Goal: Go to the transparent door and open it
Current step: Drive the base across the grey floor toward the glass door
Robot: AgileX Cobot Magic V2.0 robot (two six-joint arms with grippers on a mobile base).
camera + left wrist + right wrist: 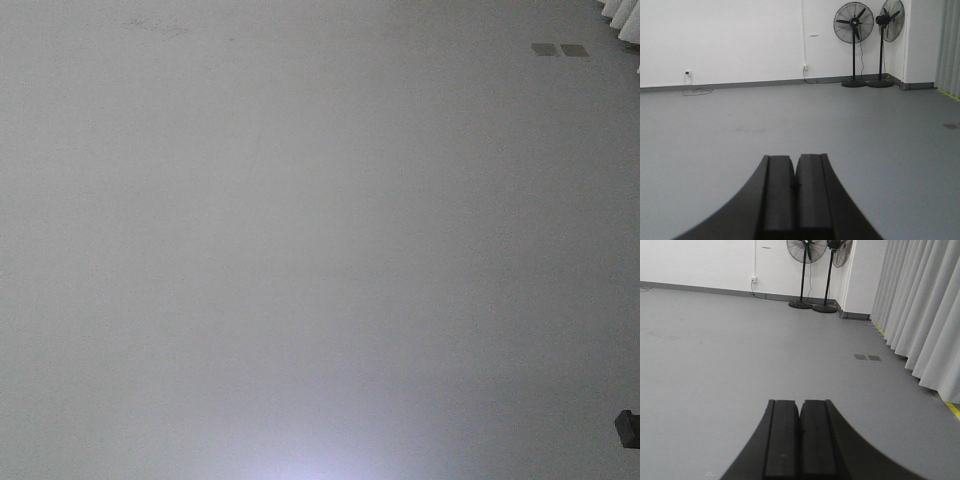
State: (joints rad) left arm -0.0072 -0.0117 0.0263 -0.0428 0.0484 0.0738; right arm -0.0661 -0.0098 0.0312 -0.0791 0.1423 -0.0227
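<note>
The transparent door is out of view in all three views. My left gripper (795,159) is shut and empty, its two black fingers pressed together, held above bare grey floor and facing a white wall. My right gripper (800,403) is also shut and empty, above the same grey floor. Neither gripper shows in the front view, which holds mostly grey floor (300,250).
Two black pedestal fans (854,42) stand at the far wall corner; they also show in the right wrist view (802,270). Pale grey curtains (920,315) hang along the right side, with a yellow floor line at their foot. Two dark floor plates (867,357) (560,49) lie near the curtains. A wall socket with cable (688,73) is at far left.
</note>
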